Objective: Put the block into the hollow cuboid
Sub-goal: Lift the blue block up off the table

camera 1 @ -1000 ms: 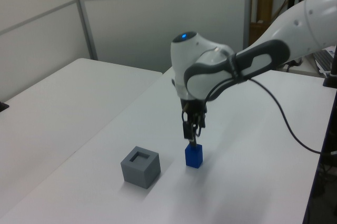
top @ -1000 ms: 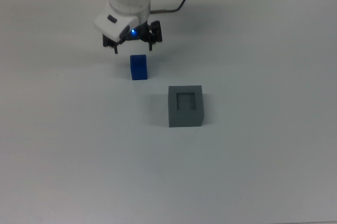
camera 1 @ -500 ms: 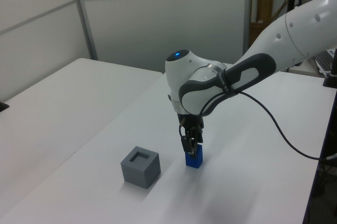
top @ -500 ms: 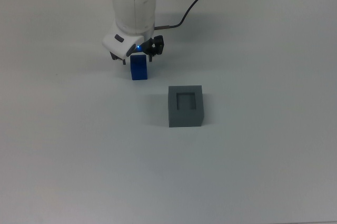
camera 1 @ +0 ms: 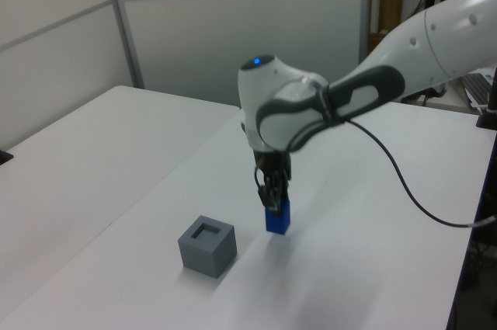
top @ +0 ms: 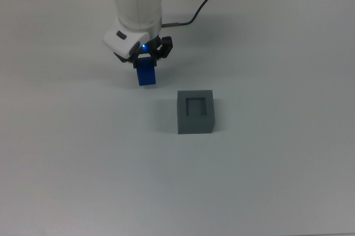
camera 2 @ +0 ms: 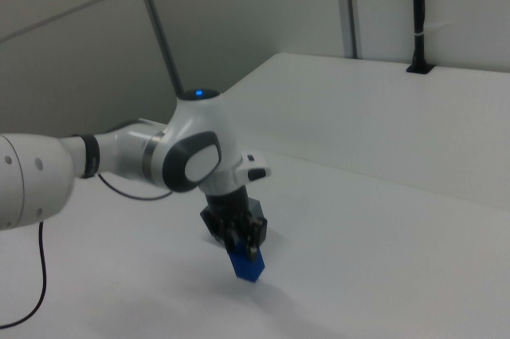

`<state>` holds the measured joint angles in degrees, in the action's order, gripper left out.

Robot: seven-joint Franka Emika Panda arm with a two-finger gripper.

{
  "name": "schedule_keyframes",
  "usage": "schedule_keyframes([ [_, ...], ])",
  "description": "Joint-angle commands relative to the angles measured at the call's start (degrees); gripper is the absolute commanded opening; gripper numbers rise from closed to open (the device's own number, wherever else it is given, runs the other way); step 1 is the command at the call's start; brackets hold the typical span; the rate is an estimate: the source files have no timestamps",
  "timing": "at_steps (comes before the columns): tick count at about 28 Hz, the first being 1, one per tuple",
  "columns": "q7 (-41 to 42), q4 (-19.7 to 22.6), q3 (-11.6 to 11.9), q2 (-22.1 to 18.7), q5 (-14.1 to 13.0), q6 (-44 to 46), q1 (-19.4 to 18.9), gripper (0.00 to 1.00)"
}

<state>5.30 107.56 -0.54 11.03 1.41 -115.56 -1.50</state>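
The blue block (top: 147, 75) hangs tilted a little above the white table, pinched at its top by my gripper (top: 145, 63), which is shut on it. The left view shows the block (camera 1: 277, 219) clear of the tabletop with its shadow underneath, below the gripper (camera 1: 272, 203). In the right view the block (camera 2: 249, 265) tilts under the gripper (camera 2: 243, 248). The grey hollow cuboid (top: 195, 112) stands with its square recess up, to the top view's right of and nearer than the block. In the left view the cuboid (camera 1: 206, 246) sits at the left view's left of the block. The right view shows the cuboid partly hidden behind the gripper.
A black cable (top: 191, 9) trails from the arm across the far part of the white table (top: 266, 180). In the left view, a second white table (camera 1: 70, 159) adjoins at the left view's left, and a grey partition wall (camera 1: 233, 27) stands behind.
The gripper came down around the blue block, shut on it, and has lifted it off the table, tilted, shifting slightly toward the cuboid. The cuboid has stayed put.
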Motion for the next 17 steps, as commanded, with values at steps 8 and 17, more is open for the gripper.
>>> schedule_keyframes([
  [8,-8.6,-14.6,0.2,3.7,-6.4,3.6,0.2,0.00],
  [17,-14.8,-20.7,-0.1,7.2,-6.3,3.4,-1.0,0.00],
])
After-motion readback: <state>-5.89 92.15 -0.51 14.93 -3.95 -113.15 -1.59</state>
